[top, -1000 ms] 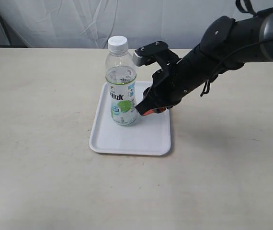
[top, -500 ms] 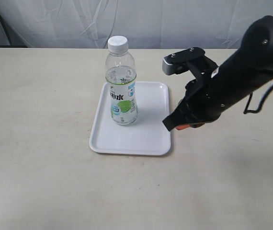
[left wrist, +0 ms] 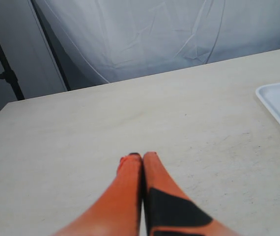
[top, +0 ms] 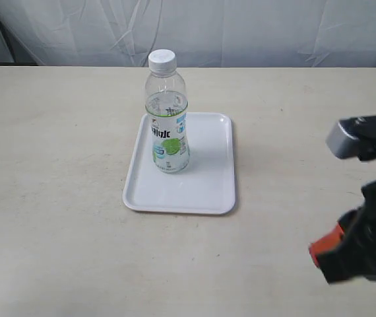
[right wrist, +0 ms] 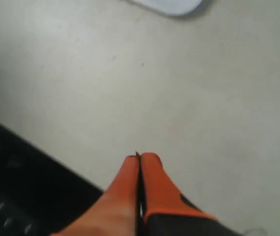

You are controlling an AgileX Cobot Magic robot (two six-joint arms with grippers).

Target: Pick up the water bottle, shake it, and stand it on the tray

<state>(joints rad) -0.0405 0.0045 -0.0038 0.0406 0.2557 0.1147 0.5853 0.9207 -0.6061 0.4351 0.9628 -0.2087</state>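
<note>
Bottle: the water bottle [top: 167, 119] is standing upright on the tray [top: 208, 181], toward its back-left part in the exterior view. White cap up top, label facing the camera, nothing touching it.
Tray: white, lying flat on the desk [top: 56, 231], pretty much mid-scene.
Right pincer: the right pincer [right wrist: 139, 157] has its orange fingers pressed together and is empty. It sits low at the right edge of the exterior view, over bare desk and well apart from the tray.
Left pincer: the left pincer [left wrist: 139, 156] is tips together too, with nothing between them. It's over plain desk, and only a corner of the tray shows in its wrist view.
Backdrop: wrinkly white cloth [top: 241, 26] behind the desk.
</note>
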